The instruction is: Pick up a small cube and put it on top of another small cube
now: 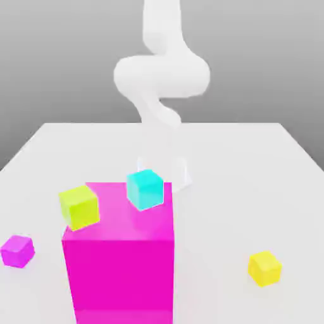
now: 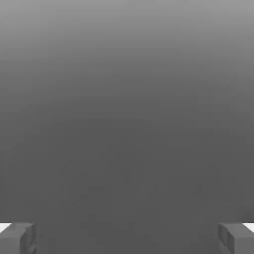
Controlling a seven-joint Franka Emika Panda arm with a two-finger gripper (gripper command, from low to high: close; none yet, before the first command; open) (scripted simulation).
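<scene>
One purple cube point(image 1: 18, 251) lies apart from the wide-open tool point(image 2: 127, 239).

The white table point(image 1: 228, 190) carries three things — magenta block point(image 1: 120, 272), purple cube point(image 1: 18, 251), yellow cube point(image 1: 264, 269).

Arm point(image 1: 161, 76): white, upper end cut off by the top edge of the exterior view. Magenta block point(image 1: 120, 272): lower end cut off by the bottom edge, left of centre; top face partly hidden beneath the yellow-green cube point(image 1: 80, 207) and cyan cube point(image 1: 145, 190). Tabletop point(image 1: 221, 209): near part cut off by the bottom edge.
</scene>
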